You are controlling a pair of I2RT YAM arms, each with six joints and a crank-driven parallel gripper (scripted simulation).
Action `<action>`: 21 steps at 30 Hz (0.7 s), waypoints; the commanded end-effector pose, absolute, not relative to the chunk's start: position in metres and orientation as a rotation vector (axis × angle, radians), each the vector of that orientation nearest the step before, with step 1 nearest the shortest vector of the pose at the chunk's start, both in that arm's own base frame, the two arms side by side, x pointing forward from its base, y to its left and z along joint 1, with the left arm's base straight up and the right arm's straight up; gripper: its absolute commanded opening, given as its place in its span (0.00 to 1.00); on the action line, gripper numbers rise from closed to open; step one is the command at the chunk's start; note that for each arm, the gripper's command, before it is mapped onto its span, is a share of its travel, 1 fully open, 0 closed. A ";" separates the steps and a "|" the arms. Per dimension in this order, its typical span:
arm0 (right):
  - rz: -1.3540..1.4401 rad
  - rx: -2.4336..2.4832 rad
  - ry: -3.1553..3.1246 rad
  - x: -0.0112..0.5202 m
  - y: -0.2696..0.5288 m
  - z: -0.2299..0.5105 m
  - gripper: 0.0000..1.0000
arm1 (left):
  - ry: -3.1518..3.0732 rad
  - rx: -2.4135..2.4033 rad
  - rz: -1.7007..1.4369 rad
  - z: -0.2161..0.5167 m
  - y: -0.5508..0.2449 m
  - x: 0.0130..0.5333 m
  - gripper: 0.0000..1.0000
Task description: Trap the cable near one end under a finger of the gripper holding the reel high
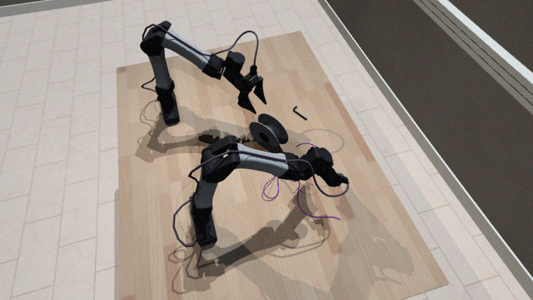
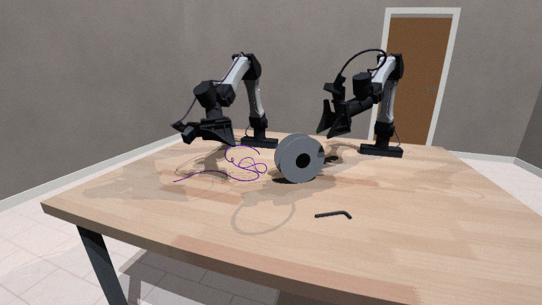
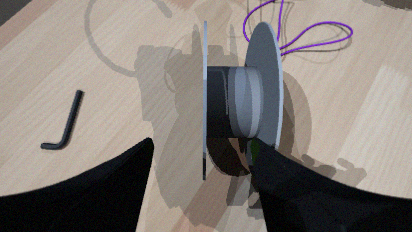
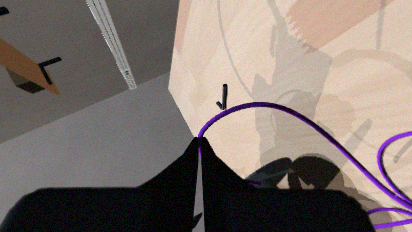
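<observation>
The grey reel stands on its rims on the table. My left gripper is open and empty, above and beside the reel; in the left wrist view one flange shows between its fingers and the right fingertip overlaps the other flange. My right gripper is shut on the purple cable near one end, above the table beside the reel. A short tail points toward the reel. The rest loops down to the table. The top view hides the right fingertips.
A black hex key lies on the table on the far side of the reel from the arm bases. In the top view the right forearm passes in front of the reel's lower edge.
</observation>
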State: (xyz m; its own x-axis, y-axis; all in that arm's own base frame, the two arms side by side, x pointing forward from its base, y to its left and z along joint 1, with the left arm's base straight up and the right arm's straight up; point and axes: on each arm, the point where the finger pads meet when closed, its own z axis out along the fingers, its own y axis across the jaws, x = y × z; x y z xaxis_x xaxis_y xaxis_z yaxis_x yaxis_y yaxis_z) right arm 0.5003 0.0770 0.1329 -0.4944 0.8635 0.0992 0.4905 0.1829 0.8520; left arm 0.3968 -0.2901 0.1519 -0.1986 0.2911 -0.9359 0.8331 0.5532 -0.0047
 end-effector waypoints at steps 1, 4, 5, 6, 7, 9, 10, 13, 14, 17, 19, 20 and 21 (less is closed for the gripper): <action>1.276 1.269 1.984 0.507 0.078 0.163 0.00 | 1.741 0.932 -0.656 0.162 -0.302 0.404 0.75; 1.307 1.367 1.951 0.502 0.083 0.161 0.00 | 1.725 0.929 -0.655 0.164 -0.306 0.408 0.75; 1.319 1.400 1.937 0.500 0.085 0.162 0.00 | 1.723 0.928 -0.654 0.164 -0.307 0.409 0.75; 1.332 1.433 1.923 0.498 0.088 0.162 0.00 | 1.721 0.928 -0.654 0.164 -0.309 0.410 0.75; 1.344 1.464 1.909 0.496 0.090 0.163 0.00 | 1.720 0.928 -0.654 0.164 -0.310 0.411 0.75; 1.344 1.462 1.916 0.494 0.092 0.162 0.00 | 1.718 0.928 -0.654 0.162 -0.312 0.413 0.75; 1.353 1.485 1.905 0.492 0.094 0.162 0.00 | 1.717 0.927 -0.654 0.162 -0.314 0.414 0.75; 1.363 1.511 1.894 0.490 0.097 0.163 0.00 | 1.717 0.927 -0.654 0.162 -0.315 0.414 0.75; 1.374 1.535 1.885 0.487 0.100 0.163 0.00 | 1.716 0.928 -0.653 0.161 -0.316 0.415 0.75; 1.395 1.580 1.876 0.478 0.110 0.163 0.00 | 1.716 0.927 -0.653 0.160 -0.320 0.418 0.75; 1.394 1.572 1.887 0.475 0.113 0.162 0.00 | 1.716 0.927 -0.654 0.159 -0.322 0.419 0.75; 1.393 1.569 1.899 0.473 0.114 0.161 0.00 | 1.716 0.927 -0.654 0.158 -0.323 0.420 0.75; 1.398 1.567 1.902 0.473 0.114 0.163 0.00 | 1.717 0.927 -0.654 0.158 -0.324 0.421 0.75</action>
